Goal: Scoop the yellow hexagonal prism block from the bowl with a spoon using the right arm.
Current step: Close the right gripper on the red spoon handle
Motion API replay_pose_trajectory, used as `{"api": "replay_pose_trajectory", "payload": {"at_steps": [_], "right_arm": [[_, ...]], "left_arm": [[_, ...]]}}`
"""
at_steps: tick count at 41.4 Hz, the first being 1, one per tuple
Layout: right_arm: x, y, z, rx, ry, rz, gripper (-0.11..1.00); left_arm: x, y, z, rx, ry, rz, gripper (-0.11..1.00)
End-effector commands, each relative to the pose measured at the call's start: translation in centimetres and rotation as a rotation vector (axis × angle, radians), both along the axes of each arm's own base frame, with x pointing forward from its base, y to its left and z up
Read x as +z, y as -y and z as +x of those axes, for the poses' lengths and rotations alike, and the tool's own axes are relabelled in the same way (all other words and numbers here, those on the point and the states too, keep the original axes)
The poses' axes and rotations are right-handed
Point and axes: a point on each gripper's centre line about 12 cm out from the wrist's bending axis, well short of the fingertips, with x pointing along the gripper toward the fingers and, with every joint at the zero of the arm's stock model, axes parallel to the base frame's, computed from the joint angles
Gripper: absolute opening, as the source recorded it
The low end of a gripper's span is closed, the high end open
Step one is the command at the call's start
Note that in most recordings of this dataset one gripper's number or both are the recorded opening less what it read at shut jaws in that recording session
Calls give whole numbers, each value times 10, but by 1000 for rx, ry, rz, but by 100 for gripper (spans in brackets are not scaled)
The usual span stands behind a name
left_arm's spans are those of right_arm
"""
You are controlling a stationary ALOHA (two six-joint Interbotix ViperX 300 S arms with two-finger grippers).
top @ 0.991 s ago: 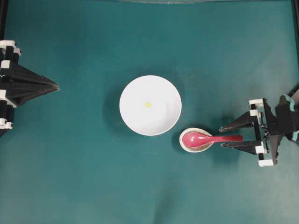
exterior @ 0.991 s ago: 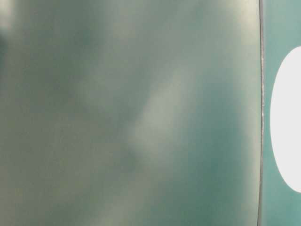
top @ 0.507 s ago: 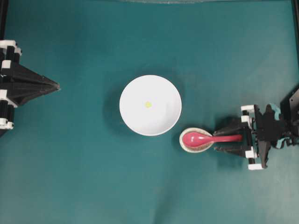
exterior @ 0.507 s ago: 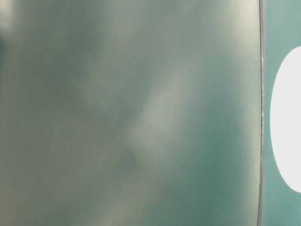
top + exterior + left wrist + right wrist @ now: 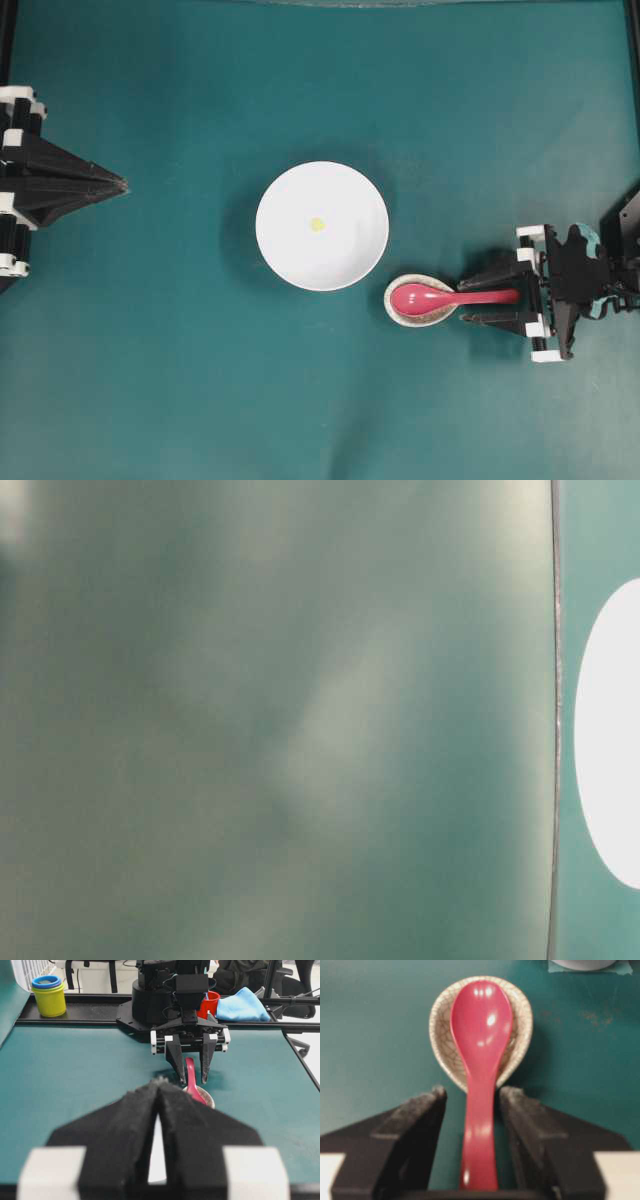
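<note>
The tiny yellow hexagonal prism block lies near the middle of the white bowl. The pink-red spoon rests with its scoop in a small beige crackle dish, handle pointing right. My right gripper is open and straddles the handle. In the right wrist view the spoon runs between the fingers with a gap on each side. My left gripper stays shut at the far left, holding nothing; its closed tips point toward the bowl.
Beyond the table's far edge in the left wrist view stand stacked yellow and blue cups, a red cup and a blue cloth. The table-level view is blurred, with a white oval at its right edge.
Over the last second my right gripper moved down with its open fingers flanking the spoon handle; in the last half second it barely moved. Bowl, block and left arm are unchanged.
</note>
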Motion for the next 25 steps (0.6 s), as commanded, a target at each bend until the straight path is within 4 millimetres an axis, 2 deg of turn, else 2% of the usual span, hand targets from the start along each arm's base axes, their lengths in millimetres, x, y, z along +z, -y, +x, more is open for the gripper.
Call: {"api": "replay_pose_trajectory", "payload": {"at_steps": [1, 25], "right_arm": [[4, -2, 1, 4, 22, 5, 54], [5, 0, 0, 3, 28, 1, 53]], "left_arm": [[10, 0, 3, -2, 28, 3, 3], [10, 0, 3, -2, 28, 3, 3]]}}
